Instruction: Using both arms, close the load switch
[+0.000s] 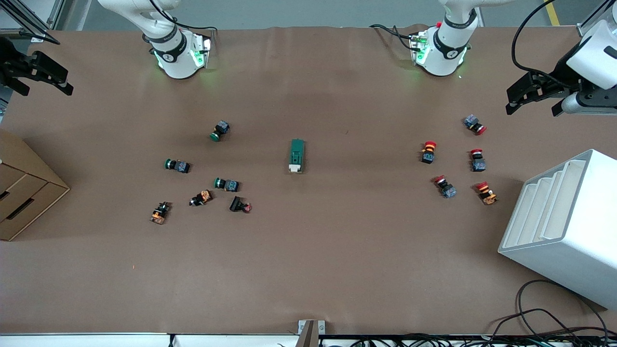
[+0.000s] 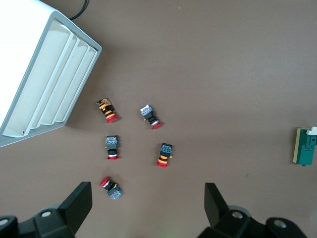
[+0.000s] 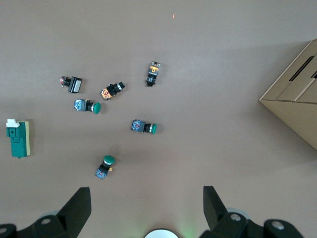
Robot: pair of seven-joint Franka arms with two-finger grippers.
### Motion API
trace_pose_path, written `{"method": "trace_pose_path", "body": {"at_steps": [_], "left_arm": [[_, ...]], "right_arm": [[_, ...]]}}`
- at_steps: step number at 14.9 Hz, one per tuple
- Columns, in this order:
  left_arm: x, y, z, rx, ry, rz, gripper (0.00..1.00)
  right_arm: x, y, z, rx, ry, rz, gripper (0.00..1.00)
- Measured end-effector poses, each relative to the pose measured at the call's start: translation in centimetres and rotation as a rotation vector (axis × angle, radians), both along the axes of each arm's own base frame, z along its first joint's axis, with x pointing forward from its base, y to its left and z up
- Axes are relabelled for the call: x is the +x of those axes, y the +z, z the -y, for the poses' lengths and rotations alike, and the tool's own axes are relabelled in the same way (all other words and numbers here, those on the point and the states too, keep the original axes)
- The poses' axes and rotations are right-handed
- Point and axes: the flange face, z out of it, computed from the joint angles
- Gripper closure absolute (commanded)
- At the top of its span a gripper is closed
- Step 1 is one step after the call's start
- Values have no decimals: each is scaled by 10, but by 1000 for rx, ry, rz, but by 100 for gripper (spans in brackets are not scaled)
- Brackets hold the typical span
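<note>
The switch (image 1: 297,155) lies mid-table, long axis toward the camera, about midway between my arms; left gripper (image 1: 523,99) and right gripper (image 1: 41,77) hang wide open over the table ends.

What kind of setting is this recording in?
Probably a robotics lab bench: two arms' lit bases on a brown-covered table, scattered push buttons, a load switch, and a white slotted rack.

- Dark green oblong load switch (image 1: 296,155) lies mid-table
- Green-capped push buttons (image 1: 221,130) cluster toward the right arm's end, near the brown cardboard box (image 1: 21,190) at that edge
- Red mushroom-capped buttons (image 1: 428,152) cluster toward the left arm's end, beside the white slotted plastic rack (image 1: 578,241) at that near corner
</note>
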Motion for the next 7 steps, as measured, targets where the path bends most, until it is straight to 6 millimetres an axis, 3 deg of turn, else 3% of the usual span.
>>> {"method": "trace_pose_path", "body": {"at_steps": [7], "left_arm": [[0, 1, -2, 3, 4, 2, 0]], "right_arm": [[25, 9, 1, -3, -3, -43, 0]]}}
